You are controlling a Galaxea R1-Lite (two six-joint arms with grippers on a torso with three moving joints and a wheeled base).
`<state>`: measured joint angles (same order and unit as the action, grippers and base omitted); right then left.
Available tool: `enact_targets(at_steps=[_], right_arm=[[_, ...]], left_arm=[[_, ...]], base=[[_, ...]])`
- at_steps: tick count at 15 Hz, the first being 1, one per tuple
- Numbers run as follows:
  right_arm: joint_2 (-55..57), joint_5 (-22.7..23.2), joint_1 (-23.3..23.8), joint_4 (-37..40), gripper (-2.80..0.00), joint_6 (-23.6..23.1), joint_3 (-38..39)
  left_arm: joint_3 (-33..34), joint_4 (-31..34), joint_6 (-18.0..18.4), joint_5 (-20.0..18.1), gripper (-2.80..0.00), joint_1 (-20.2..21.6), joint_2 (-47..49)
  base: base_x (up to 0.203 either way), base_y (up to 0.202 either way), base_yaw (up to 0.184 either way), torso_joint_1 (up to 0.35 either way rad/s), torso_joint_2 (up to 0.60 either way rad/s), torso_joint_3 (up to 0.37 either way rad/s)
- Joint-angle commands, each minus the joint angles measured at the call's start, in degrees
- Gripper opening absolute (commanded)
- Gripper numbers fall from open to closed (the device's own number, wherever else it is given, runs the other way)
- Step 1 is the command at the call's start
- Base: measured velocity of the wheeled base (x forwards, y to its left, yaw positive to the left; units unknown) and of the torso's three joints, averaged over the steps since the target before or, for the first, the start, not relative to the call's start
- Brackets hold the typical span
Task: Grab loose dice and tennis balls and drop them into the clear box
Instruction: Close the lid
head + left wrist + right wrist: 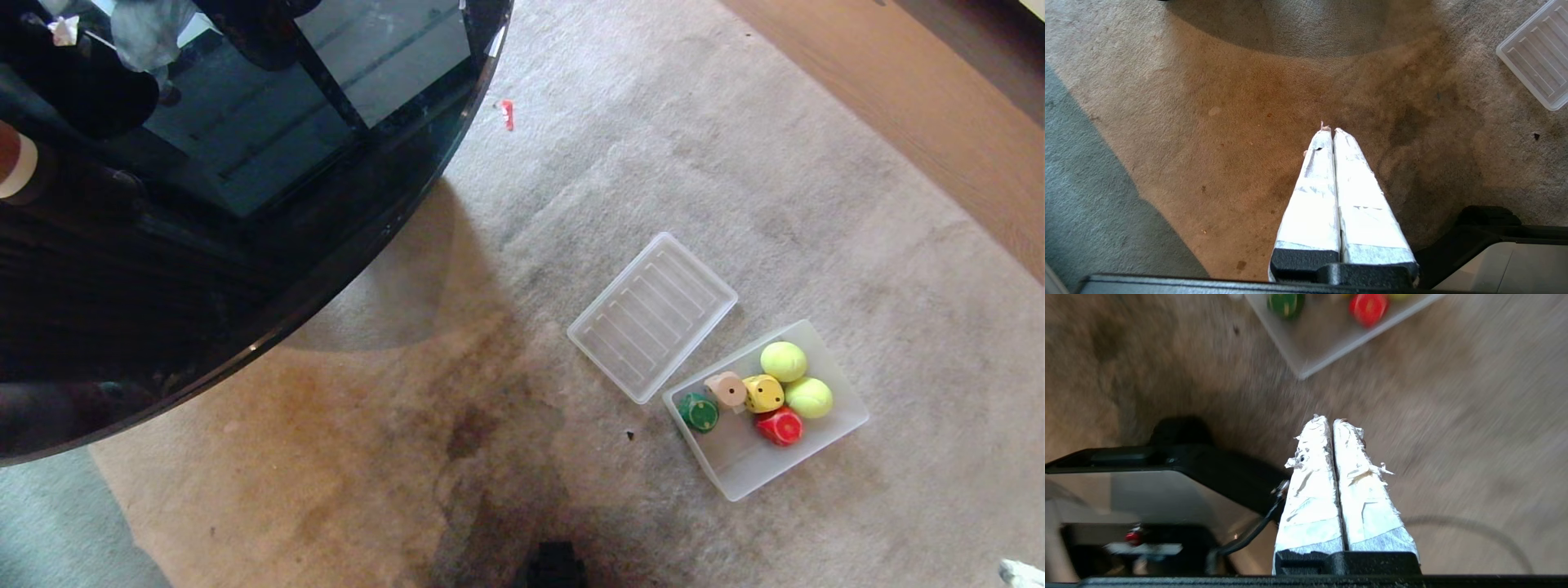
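Over stained carpet (1216, 134) on the left, left end effector (1329, 130) parked with taped fingers pressed together, holding nothing, well apart from anything of the task. Further right, ribbed lid (651, 314) flat on the floor, one corner just beside the clear box (845, 425). Inside the box, from left to right: green die (699, 412), tan die (726, 389), yellow die (763, 394), red die (780, 425), and two tennis balls (784, 361) toward the far end; nothing loose visible on the carpet around it. On the right, right end effector (1329, 421) also closed and empty, hanging over bare carpet short of the box's near corner. Likely all done, so little left to spoil, yet some risk: a careless swing of the right arm near the box could clip its thin wall, tip it and spill the load; driving the base forward could run over the lid or nudge the box.
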<state>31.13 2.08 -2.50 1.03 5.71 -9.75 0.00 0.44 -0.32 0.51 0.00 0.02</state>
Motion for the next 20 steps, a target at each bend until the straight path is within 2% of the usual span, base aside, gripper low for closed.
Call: enact_targets(at_steps=[1,3,5,20], right_arm=[[-21.05,-0.16,1.06,3.48,-2.80,-2.76,1.84],[-29.72,-0.90,2.10,6.46,-2.80,-7.16,4.68],[-31.22,-1.91,2.77,5.39,-2.80,-9.93,7.38],[-31.22,-1.65,2.77,5.30,-2.80,-8.61,7.38]], left_arm=[[0.00,0.00,-0.03,0.02,-2.80,0.00,-0.02],[0.00,0.00,-0.03,0.02,-2.80,0.00,-0.02],[0.00,0.00,-0.03,0.02,-2.80,0.00,-0.02],[0.00,0.00,-0.03,0.02,-2.80,0.00,-0.02]], base=[[0.000,0.000,0.000,0.000,0.00,0.000],[0.000,0.000,0.000,0.000,0.00,0.000],[0.000,0.000,0.000,0.000,0.00,0.000],[0.000,0.000,0.000,0.000,0.00,0.000]])
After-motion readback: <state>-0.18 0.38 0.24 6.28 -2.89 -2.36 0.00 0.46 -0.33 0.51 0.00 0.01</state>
